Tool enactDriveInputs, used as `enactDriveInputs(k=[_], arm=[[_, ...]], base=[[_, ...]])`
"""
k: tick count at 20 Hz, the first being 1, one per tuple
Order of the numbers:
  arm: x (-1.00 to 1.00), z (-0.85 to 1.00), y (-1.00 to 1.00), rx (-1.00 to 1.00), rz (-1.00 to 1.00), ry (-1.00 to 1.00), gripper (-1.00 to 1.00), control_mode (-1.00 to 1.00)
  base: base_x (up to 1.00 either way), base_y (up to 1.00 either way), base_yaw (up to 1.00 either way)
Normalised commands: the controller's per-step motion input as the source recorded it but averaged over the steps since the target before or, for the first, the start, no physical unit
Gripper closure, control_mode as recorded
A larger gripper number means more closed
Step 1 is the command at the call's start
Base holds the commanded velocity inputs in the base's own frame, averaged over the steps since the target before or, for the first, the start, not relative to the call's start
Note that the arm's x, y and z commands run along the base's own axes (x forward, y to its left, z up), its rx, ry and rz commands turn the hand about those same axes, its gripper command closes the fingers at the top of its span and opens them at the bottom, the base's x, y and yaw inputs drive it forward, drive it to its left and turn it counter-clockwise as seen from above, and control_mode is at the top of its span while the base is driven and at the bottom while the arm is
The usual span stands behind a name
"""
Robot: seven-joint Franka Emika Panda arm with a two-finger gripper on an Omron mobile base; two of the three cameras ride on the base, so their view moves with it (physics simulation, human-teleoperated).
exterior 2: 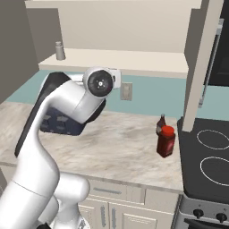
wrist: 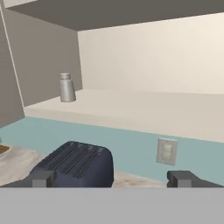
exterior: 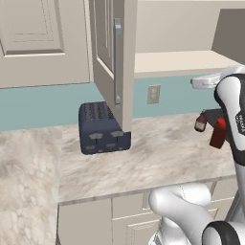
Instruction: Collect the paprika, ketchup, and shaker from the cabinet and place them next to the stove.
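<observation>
A grey metal shaker (wrist: 66, 88) (exterior 2: 59, 51) stands upright at the left end of the cream shelf (wrist: 144, 111) of the open cabinet (exterior: 115, 62). A red ketchup bottle (exterior 2: 166, 141) (exterior: 218, 133) stands on the counter just left of the black stove (exterior 2: 208, 156). A smaller dark bottle, seemingly the paprika (exterior 2: 160, 124) (exterior: 201, 122), stands close behind it. My gripper (wrist: 113, 179) is open with nothing between its fingertips (wrist: 43, 178). It hangs above the counter in front of the shelf, well short of the shaker and to its right.
A dark blue-grey toaster (exterior: 103, 128) (wrist: 74, 164) sits on the marble counter (exterior: 162, 153) below the shelf's left end. A wall outlet (wrist: 167, 151) is on the teal backsplash. The cabinet's doors stand swung out, one above the toaster and another (exterior 2: 201, 62) beside the stove.
</observation>
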Motion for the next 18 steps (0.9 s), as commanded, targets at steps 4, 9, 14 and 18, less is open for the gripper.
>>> enactDriveInputs(k=[4, 9, 14, 18], arm=[[0.0, 0.0, 0.03, 0.0, 0.0, 0.0, -1.0, -1.0], [0.0, 0.0, 0.03, 0.0, 0.02, 0.0, -1.0, -1.0], [0.24, 0.0, 0.35, 0.0, 0.01, 0.01, -1.0, -1.0], [0.34, 0.0, 0.39, 0.0, 0.0, 0.02, -1.0, -1.0]], base=[[0.0, 0.0, 0.0], [0.0, 0.0, 0.0], [0.0, 0.0, 0.0], [0.0, 0.0, 0.0]])
